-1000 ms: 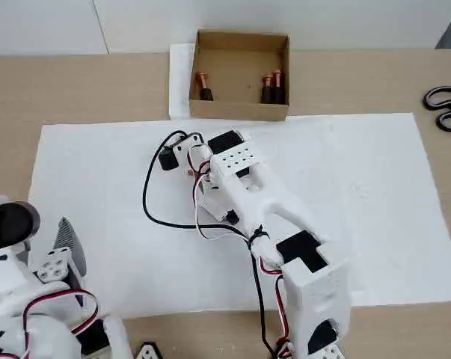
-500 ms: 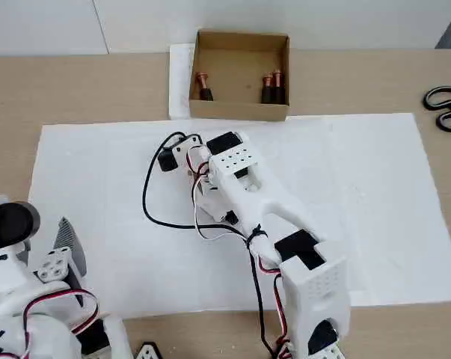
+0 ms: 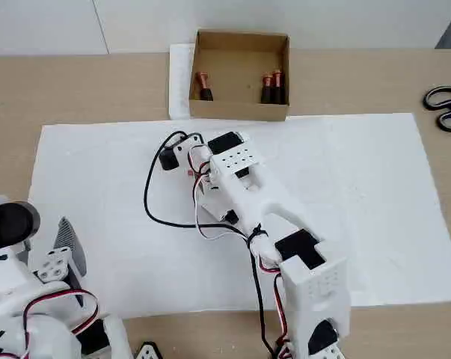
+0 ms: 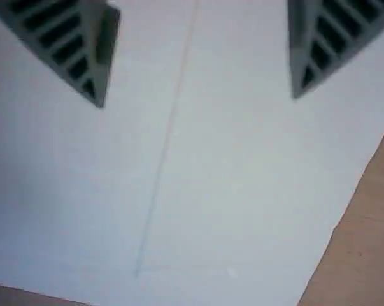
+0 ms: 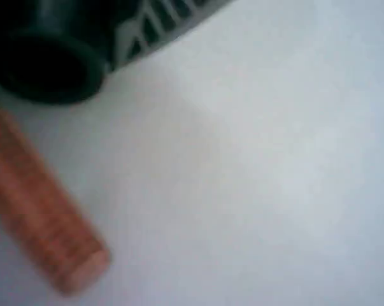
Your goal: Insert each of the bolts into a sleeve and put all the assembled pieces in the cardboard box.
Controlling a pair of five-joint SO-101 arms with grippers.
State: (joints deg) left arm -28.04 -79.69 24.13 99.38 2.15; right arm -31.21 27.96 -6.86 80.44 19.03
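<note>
Right wrist view: bolt [image 5: 42, 210] lies just beside the gripper [image 5: 115, 38].

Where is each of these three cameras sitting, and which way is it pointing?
High view: fixed above the table, looking down on white paper, cardboard box, scissors; left arm and right arm show.
Left wrist view: on the left arm, facing down at the paper's edge past the open left claw.
Right wrist view: on the right arm, close over the paper, facing a copper bolt and black sleeve; part of the right claw shows.
Shared: all three see the paper.
</note>
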